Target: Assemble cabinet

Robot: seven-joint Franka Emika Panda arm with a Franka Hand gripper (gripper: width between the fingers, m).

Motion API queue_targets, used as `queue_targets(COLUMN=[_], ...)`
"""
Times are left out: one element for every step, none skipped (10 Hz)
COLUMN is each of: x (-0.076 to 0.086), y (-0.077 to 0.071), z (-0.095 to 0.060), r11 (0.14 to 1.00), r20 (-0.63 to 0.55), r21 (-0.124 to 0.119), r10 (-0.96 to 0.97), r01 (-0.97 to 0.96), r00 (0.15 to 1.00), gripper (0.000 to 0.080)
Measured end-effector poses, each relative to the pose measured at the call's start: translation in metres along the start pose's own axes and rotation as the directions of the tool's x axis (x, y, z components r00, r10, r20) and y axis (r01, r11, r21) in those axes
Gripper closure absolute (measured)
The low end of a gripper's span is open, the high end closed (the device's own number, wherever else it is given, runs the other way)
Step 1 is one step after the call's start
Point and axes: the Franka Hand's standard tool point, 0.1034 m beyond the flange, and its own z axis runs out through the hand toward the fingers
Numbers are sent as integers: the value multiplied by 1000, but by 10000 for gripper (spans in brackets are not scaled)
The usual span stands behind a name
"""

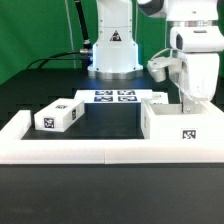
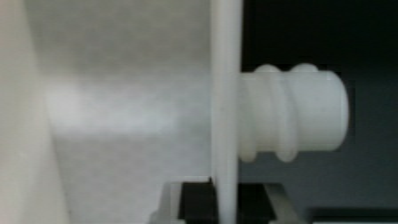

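Note:
The cabinet's open white box (image 1: 160, 128), with a tag on its front, stands at the exterior view's right against the low border wall. My gripper (image 1: 185, 98) hangs right over it, fingers pointing down into its opening. In the wrist view my gripper (image 2: 224, 203) is shut on a thin white cabinet panel (image 2: 224, 90) seen edge-on, with a dark finger (image 2: 196, 205) on each side. A white ribbed knob (image 2: 299, 110) sticks out of the panel's one side. A smaller white tagged cabinet part (image 1: 57, 117) lies at the exterior view's left.
The marker board (image 1: 115, 96) lies flat at the back middle, in front of the arm's base (image 1: 113, 50). The low white border wall (image 1: 90, 150) runs along the front and up the left side. Black cables trail at the back left.

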Motion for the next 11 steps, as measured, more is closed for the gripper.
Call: queue_targets(x=[4, 6, 6, 6, 5, 3, 3, 2, -1, -3, -6], y=[1, 1, 1, 1, 0, -1, -3, -7, -12, -20, -28], z=[0, 0, 1, 1, 1, 1, -2, -6, -13, -21, -28], r11=[1000, 1000, 999, 999, 999, 999, 1000, 1000, 1000, 1000, 1000], r20=[4, 11, 16, 17, 17, 17, 14, 16, 19, 23, 27], r21=[11, 24, 34, 36, 37, 36, 28, 27, 24, 21, 19], r10=[4, 3, 2, 1, 3, 5, 5, 7, 11, 15, 19], r01=[-4, -3, -2, -2, -3, -6, -5, -7, -12, -15, -19], r00=[1000, 1000, 1000, 1000, 1000, 1000, 1000, 1000, 1000, 1000, 999], gripper=[762, 762, 762, 762, 762, 659, 475, 475, 293, 156, 156])
